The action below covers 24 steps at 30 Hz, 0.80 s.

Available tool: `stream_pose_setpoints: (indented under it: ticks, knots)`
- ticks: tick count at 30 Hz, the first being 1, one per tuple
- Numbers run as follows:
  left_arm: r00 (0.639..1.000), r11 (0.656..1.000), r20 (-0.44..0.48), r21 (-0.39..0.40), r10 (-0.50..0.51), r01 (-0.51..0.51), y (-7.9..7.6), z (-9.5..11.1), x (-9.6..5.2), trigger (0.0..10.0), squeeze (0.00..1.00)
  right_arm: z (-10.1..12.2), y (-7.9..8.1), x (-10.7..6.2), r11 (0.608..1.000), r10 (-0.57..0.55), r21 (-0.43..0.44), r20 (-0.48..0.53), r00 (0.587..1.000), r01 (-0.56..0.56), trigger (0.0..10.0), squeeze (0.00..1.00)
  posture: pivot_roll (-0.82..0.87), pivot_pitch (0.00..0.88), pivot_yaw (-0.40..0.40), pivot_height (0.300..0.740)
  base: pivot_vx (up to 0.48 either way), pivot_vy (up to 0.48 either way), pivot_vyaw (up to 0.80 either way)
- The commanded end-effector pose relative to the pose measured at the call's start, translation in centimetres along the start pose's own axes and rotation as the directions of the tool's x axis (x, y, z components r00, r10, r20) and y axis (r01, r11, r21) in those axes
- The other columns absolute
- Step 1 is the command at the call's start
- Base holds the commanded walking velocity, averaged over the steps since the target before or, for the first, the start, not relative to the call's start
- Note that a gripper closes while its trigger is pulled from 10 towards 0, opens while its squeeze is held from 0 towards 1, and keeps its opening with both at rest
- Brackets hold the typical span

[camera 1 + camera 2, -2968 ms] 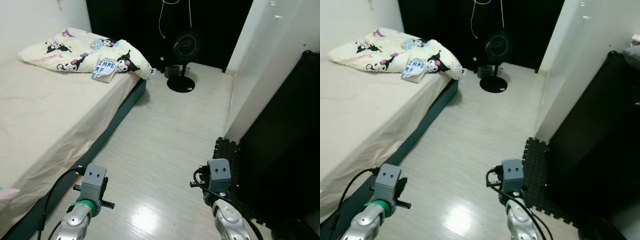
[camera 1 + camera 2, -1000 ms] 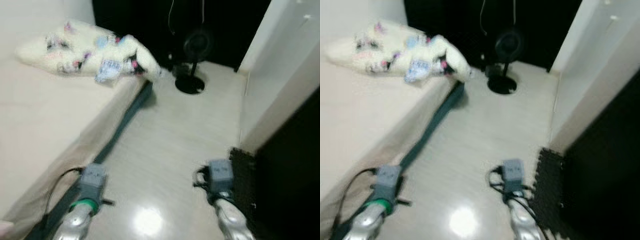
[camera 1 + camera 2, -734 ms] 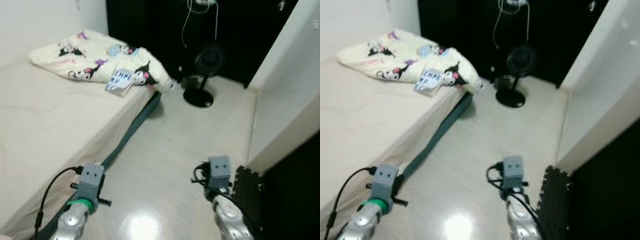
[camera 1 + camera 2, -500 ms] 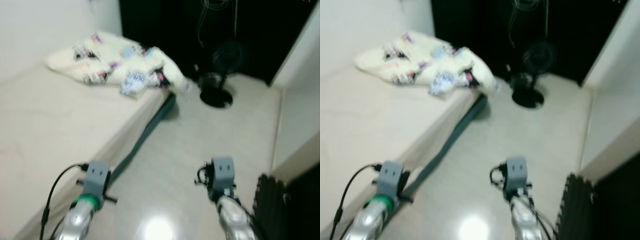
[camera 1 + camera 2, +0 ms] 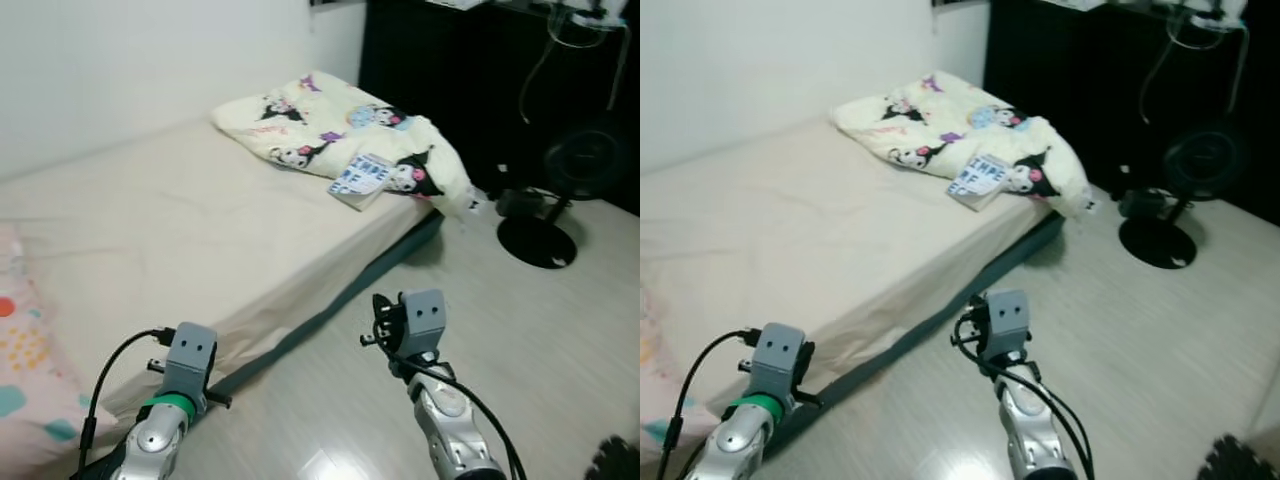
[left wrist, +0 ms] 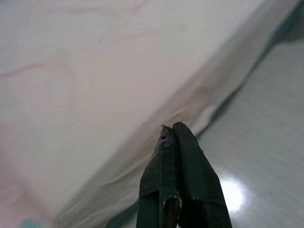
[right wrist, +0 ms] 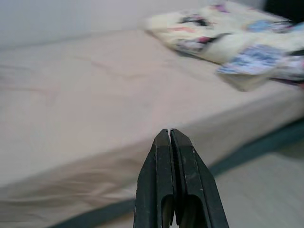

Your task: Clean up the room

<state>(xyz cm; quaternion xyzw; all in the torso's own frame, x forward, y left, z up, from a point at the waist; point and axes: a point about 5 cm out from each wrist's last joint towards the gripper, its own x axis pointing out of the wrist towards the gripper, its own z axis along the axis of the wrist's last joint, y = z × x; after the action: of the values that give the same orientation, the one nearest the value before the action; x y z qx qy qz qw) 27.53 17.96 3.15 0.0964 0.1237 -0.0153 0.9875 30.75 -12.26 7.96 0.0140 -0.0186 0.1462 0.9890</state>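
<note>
Cream bed [image 5: 150, 230]: one blanket [image 5: 340, 130], one book [image 5: 359, 178]; one fan [image 5: 575, 165]

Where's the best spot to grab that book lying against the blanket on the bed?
Probably the book's lower edge nearest the bed's floor side, coming in from the floor. Its far end leans on the rumpled blanket, so that near edge looks free. Both the left gripper and right gripper are shut and would need opening.

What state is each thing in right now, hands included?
Left hand: shut, empty, beside the bed edge.
Right hand: shut, empty, pointed at the bed.
Cartoon-print blanket: bunched at the bed's far end.
Book: closed, lying against the blanket.
Bed sheet: spread out, lightly wrinkled.
Pedestal fan: upright on the floor.
</note>
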Motion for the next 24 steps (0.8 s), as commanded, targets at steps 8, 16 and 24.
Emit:
stream_pose_setpoints:
  ticks: [8,16,24]
  knots:
    - [0.999,0.999,-0.019,-0.019,0.036,-0.036,0.2,-0.1,-0.2,10.0,0.0,-1.0,-0.7,-0.8,0.999,-0.037,0.037,-0.047,0.998,0.039,10.0,0.0,0.0,0.041,0.035,0.74,0.0,0.0,0.8]
    - [0.998,0.998,-0.013,0.001,0.068,-0.068,0.6,0.5,0.1,10.0,0.0,-0.9,-0.7,-0.9,0.998,-0.037,0.045,-0.049,0.998,0.039,10.0,0.0,0.0,0.04,0.039,0.74,0.0,0.0,0.8]
    - [0.995,0.995,0.001,0.005,0.097,-0.097,1.1,1.0,0.3,10.0,0.0,-0.8,-0.6,-0.8,0.998,-0.039,0.051,-0.048,0.998,0.042,10.0,0.0,0.0,0.04,0.04,0.74,0.0,0.0,0.8]
